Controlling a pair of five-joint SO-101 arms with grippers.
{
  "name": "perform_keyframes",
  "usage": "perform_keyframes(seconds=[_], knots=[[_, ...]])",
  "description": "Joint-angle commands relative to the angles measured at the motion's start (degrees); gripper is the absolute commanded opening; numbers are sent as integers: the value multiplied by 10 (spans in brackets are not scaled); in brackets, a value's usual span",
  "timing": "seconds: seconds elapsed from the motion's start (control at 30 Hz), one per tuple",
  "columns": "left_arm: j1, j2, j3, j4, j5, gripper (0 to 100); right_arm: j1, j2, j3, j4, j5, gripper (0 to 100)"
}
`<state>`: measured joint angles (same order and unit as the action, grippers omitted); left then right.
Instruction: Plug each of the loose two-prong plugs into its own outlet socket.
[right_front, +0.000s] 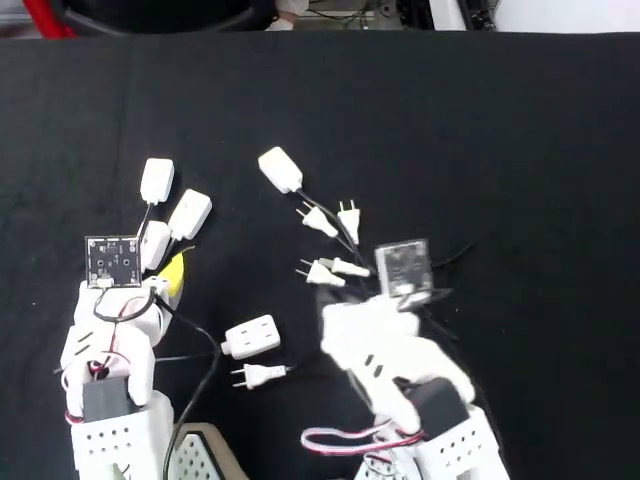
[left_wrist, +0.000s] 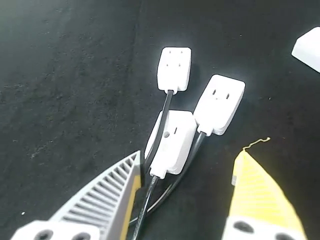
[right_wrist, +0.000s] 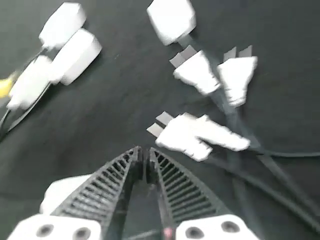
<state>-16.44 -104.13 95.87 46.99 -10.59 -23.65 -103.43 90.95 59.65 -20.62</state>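
I judge this is the very first step, since I see no plug seated. My right gripper (right_wrist: 146, 150) has its fingers almost closed on nothing, with the nearest plug (right_wrist: 192, 134) just ahead, in the bunch near the table's (right_front: 520, 130) middle, at about ten o'clock from that arm's wrist in the high view. My left gripper (left_wrist: 190, 157) stands wide around the nearest socket (left_wrist: 172, 140), at nine o'clock on the table. Next, I think, the right one must open and take the plug by its body, prongs free, while the left steadies the socket.

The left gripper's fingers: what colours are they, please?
Left gripper: one finger grey, one yellow; best in the left wrist view.
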Motion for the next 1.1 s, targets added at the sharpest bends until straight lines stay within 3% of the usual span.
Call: perform_keyframes(seconds=[0.0, 0.27, 0.37, 0.53, 0.8, 0.93, 1.07], knots=[[-7, -2, 7, -7, -7, 293, 77, -17, -47, 4, 5, 15], [-7, -1, 7, -7, -7, 290, 83, 129, -93, -23, -6, 33], [-7, -1, 7, -7, -7, 291, 102, 253, -132, -49, -35, 95], [-7, -1, 11, -8, -7, 292, 139, 524, -251, -69, -44, 99], [-7, -1, 15, -11, -8, 293, 141, 781, -462, 83, -52, 103], [-7, -1, 15, -11, -8, 293, 98, 836, -514, 149, -55, 103], [-7, -1, 15, -11, -8, 293, 33, 902, -514, 137, -75, 103]])
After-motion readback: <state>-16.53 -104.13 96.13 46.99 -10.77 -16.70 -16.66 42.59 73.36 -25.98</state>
